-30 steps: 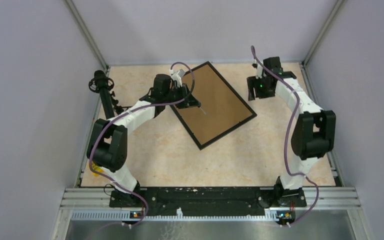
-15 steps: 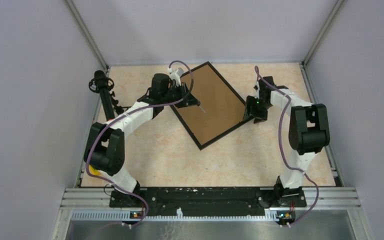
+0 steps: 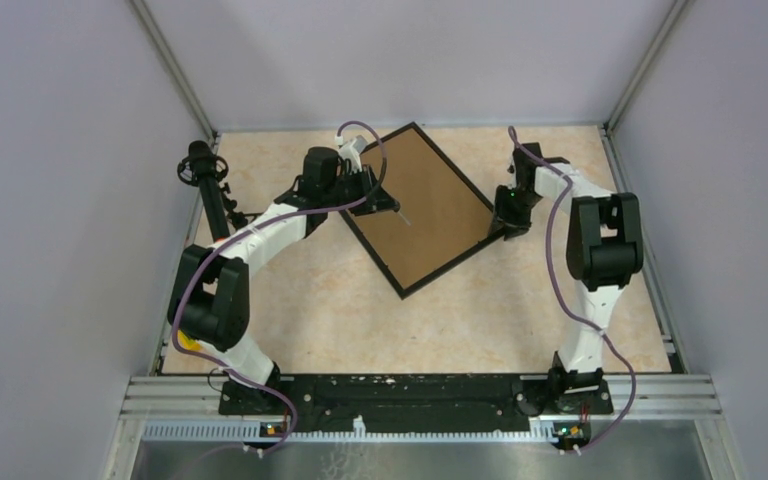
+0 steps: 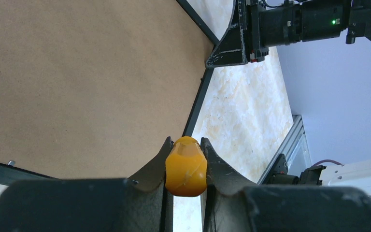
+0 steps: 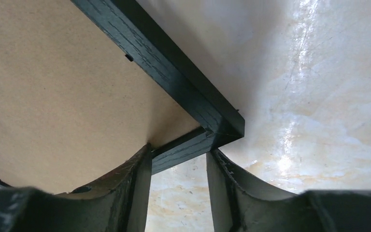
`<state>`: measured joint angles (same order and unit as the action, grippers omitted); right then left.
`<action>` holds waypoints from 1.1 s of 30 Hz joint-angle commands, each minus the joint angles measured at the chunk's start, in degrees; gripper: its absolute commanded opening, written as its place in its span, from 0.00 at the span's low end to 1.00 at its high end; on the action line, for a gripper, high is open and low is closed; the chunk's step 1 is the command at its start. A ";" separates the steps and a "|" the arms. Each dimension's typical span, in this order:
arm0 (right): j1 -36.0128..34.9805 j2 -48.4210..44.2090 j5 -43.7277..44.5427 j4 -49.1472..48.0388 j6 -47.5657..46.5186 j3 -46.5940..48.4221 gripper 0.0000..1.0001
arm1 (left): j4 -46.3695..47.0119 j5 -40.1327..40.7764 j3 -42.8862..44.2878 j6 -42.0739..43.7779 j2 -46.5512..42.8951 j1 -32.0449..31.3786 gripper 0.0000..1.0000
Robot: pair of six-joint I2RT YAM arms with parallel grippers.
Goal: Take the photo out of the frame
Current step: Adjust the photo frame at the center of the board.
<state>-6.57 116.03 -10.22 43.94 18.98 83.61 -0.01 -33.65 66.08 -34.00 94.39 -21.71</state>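
Top external, largest first: what do we enter?

— Item one, bench [image 3: 520,320]: pale marbled surface, carrying the lot. Item two, the frame [image 3: 425,208]: black border, lying face down and skewed, brown back [image 4: 77,72] uppermost. We judge it lies this way because the back must come off before anything inside can.

— And the photo?

— Not on show in any view. We take it to sit under that back, facing the bench, but we cannot confirm it.

— The smaller lots, then.

— Item three, right tool [image 5: 178,153]: jaws part-open, astride the frame's right corner [image 5: 222,128]. One finger is over the back, the other outside the rail, and nothing is clamped that we can see. It is placed there, we think, to grip the frame and shift it. Item four, left tool [image 4: 186,142]: at the frame's left side, well apart from the right tool. Its jaws are nearly closed, pinching item five, a small orange piece [image 4: 186,169], thin metal shaft forward. What that is we cannot tell. Held like that, we guess it serves to work the back's fastenings.
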 commanded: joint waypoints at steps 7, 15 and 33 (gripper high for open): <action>0.06 10.39 16.38 2.20 -17.52 2.52 0.22 | 1.60 0.64 0.96 2.22 -1.83 0.40 0.00; -0.23 10.17 10.89 2.02 -21.04 4.17 0.22 | 1.75 -0.31 0.81 1.56 -1.04 0.32 0.00; -3.76 21.53 7.79 2.78 -32.67 21.76 0.20 | 1.86 -1.46 0.53 1.56 0.16 0.27 0.00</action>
<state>-9.08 131.63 -9.87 53.54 -5.78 110.30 -0.19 -33.69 66.08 -32.86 94.39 -21.65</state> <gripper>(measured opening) 0.247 0.235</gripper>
